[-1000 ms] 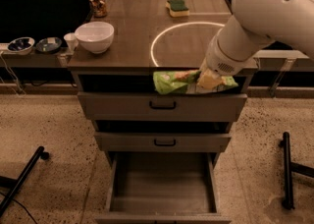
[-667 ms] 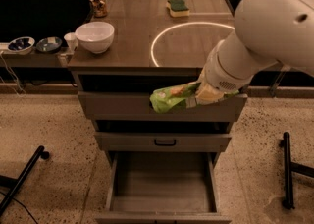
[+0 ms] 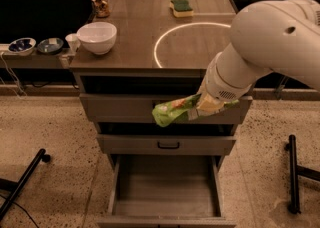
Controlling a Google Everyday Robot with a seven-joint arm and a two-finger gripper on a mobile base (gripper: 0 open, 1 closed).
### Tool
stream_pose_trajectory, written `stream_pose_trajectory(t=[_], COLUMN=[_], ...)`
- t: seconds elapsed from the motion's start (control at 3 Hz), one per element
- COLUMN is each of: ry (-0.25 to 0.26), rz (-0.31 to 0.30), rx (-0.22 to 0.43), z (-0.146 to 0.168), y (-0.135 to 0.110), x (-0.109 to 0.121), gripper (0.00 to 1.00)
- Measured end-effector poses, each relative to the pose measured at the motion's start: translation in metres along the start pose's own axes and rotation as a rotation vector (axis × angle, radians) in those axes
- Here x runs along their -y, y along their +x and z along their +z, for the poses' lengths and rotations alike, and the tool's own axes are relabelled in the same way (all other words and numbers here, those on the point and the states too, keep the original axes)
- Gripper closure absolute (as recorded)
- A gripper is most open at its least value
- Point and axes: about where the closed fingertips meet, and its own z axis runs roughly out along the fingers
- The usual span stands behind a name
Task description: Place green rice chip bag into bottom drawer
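One green rice chip bag [image 3: 172, 112] gripped in hand [image 3: 204, 106], level with top drawer [image 3: 117, 108]; bottom drawer [image 3: 167, 189] of three open.

Kitchenette: counter [image 3: 135, 27] with bowl [image 3: 97, 37], sponge [image 3: 181, 7], terrazzo floor [image 3: 50, 122].

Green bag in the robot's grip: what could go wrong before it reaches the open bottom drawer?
The gripper, in front of the top drawer, holds the crinkly light-green foil chip bag near its middle, but it might slip out. It hangs high above the open deep grey bottom drawer; dropped from here, it could catch on the black-handled middle drawer or miss.
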Motion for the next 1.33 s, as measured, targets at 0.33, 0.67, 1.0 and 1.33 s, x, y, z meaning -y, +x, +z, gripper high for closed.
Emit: stream_pose_trajectory(t=[0.33, 0.67, 1.0, 1.33], ry=[-0.088, -0.102, -0.036, -0.040], rz=[-0.016, -0.005, 0.003, 0.001], rx=[0.049, 0.106, 0.132, 0.130], z=[0.060, 0.120, 0.128, 0.126], y=[0.025, 0.070, 0.074, 0.071], x=[-0.035, -0.074, -0.062, -0.061], gripper=[1.00, 1.00, 1.00, 1.00])
